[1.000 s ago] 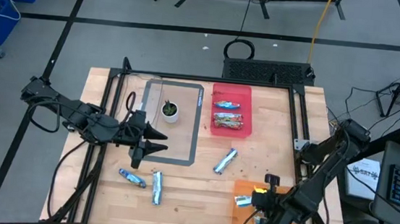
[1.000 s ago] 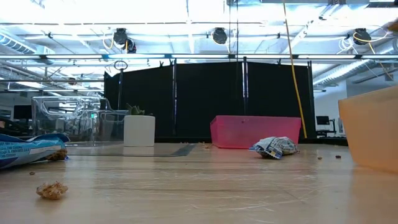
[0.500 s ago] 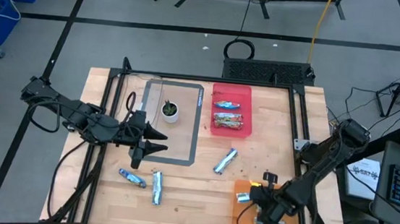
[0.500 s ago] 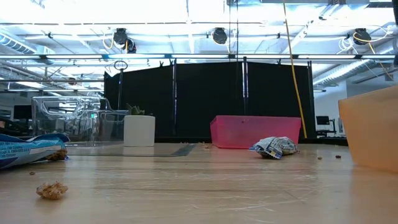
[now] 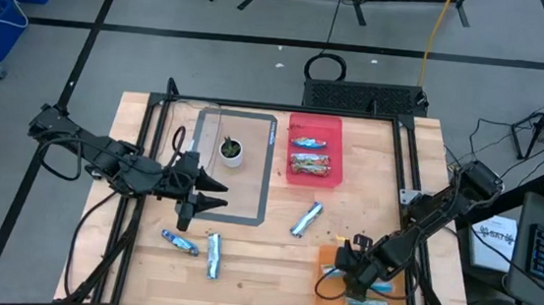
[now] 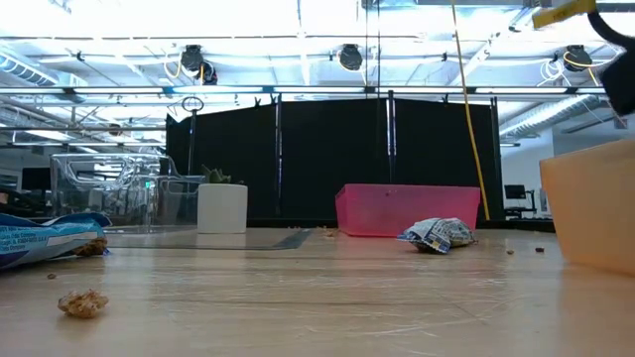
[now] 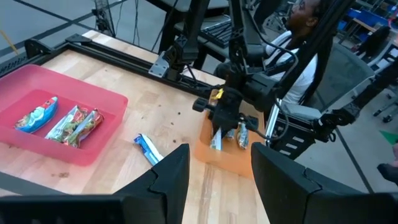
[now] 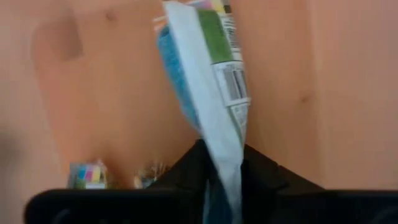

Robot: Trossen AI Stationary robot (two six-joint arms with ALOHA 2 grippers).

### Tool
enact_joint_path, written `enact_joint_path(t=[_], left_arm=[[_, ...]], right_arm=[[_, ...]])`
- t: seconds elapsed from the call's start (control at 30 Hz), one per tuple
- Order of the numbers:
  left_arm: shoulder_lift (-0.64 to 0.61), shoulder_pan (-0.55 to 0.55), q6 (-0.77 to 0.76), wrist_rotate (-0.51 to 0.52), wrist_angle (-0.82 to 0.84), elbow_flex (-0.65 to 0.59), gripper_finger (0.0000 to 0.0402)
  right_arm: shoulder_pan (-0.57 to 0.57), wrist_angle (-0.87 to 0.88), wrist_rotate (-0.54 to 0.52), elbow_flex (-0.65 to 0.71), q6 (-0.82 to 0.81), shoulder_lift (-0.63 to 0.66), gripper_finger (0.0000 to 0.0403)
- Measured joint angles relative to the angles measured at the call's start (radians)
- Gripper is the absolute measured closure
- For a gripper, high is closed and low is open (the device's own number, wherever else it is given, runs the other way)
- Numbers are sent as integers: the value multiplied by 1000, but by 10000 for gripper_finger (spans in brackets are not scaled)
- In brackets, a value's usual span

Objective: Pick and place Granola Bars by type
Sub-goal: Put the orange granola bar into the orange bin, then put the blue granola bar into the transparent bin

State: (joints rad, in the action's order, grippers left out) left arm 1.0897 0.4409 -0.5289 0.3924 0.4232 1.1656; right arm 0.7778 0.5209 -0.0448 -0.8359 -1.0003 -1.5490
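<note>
My right gripper hovers over the orange tray at the table's near right and is opening to let go of a blue-and-silver granola bar. Another bar lies flat in that tray. Three blue-and-silver bars lie on the wood: two near the near-left edge and one mid-table. The pink tray at the far side holds more bars. My left gripper waits open on the left, above the grey mat. My right gripper still has the blue-and-silver bar between its two fingers at one crinkled end. The fingers point down from above. In the left wrist view the bar hangs below them over the orange tray; whether its lower end touches the tray floor I cannot tell.
A small potted plant stands on the grey mat beside a clear box. Crumbs dot the wood. A black frame rail lines the table's edges. A person sits beyond the table's right side.
My right arm has folded inward and its gripper has shifted a little toward the table's left over the orange tray, starting to let go of the bar. The bar lying in the tray's near-right part has come into view from under the arm.
</note>
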Motion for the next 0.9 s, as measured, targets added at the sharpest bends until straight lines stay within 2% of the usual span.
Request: enact_joint_path(t=[0.33,0.6,0.9], left_arm=[[0,0,9,-29,0,0,227],[0,0,22,-29,-1,0,227],[0,0,27,-29,0,0,227]], right_arm=[[-27,9,73,4,10,8,266],[-59,76,69,-3,21,97,261],[-114,183,48,-3,61,311,261]])
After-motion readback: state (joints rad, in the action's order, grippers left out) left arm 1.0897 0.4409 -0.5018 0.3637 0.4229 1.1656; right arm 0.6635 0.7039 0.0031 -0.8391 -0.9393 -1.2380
